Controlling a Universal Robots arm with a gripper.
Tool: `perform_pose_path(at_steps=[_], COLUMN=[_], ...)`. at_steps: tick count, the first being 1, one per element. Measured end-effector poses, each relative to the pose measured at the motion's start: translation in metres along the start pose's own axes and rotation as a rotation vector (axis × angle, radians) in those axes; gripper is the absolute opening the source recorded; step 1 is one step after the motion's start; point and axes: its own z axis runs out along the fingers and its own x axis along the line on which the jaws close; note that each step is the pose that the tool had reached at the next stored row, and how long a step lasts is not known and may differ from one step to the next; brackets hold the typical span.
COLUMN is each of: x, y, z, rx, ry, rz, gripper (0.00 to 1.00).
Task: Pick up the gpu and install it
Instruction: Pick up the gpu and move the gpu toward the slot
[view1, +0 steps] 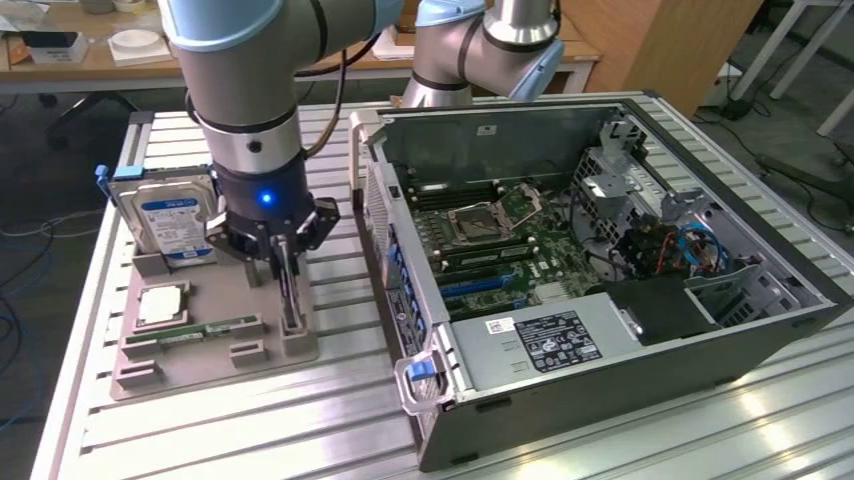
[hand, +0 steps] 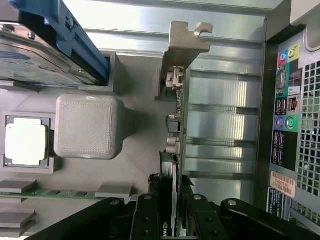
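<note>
The gpu (view1: 290, 300) is a thin dark card standing on edge in a slot of the grey holder tray (view1: 200, 365). My gripper (view1: 283, 262) is straight above it, one finger on each side of the card's upper edge. In the wrist view the gpu (hand: 176, 125) runs away from the gripper (hand: 170, 200), ending in its metal bracket (hand: 182, 45). The black fingers (hand: 147, 215) press against both faces of the card, so the gripper is shut on it. The card's lower edge still sits in the tray.
The tray also holds a silver hard drive (view1: 167, 215), a processor chip (view1: 158, 305) and a green memory stick (view1: 200, 330). The open computer case (view1: 601, 250) lies to the exterior view's right, its motherboard slots (view1: 481, 285) exposed. A second arm's base (view1: 481, 50) stands behind.
</note>
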Motion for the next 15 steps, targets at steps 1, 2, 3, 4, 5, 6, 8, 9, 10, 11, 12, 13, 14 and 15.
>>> perform_pose_path(at_steps=[1,2,3,4,5,6,8,9,10,11,12,13,14,15], x=[0.0000,0.0000,-0.0001,-0.0001,0.0000,-0.0001,-0.0001,-0.0001,-0.0001,-0.0001,-0.0001,-0.0001,-0.0002,-0.0002], y=[0.0001,0.0001,0.0001,0.0002,0.0002,0.0002,0.0003,0.0003,0.0004,0.0004,0.0004,0.0005,0.0005,0.0006], z=[-0.0008,-0.0013,-0.0017,-0.0022,-0.0027,-0.0031,-0.0043,-0.0049,-0.0057,-0.0065,-0.0073,-0.0082,-0.0091,-0.0100], rx=[0.0000,-0.0001,-0.0002,-0.0001,-0.0001,-0.0001,0.0000,-0.0001,-0.0001,-0.0001,-0.0001,-0.0003,-0.0006,-0.0010], ry=[0.0004,0.0005,0.0005,0.0005,0.0007,0.0006,0.0009,0.0008,0.0009,0.0011,0.0012,0.0013,0.0015,0.0016], rz=[0.000,-0.001,-0.001,-0.001,-0.001,-0.001,-0.001,-0.001,-0.002,-0.002,-0.002,-0.002,-0.002,-0.002], gripper=[0.27,0.27,0.27,0.27,0.27,0.27,0.27,0.27,0.27,0.27,0.27,0.27,0.27,0.27])
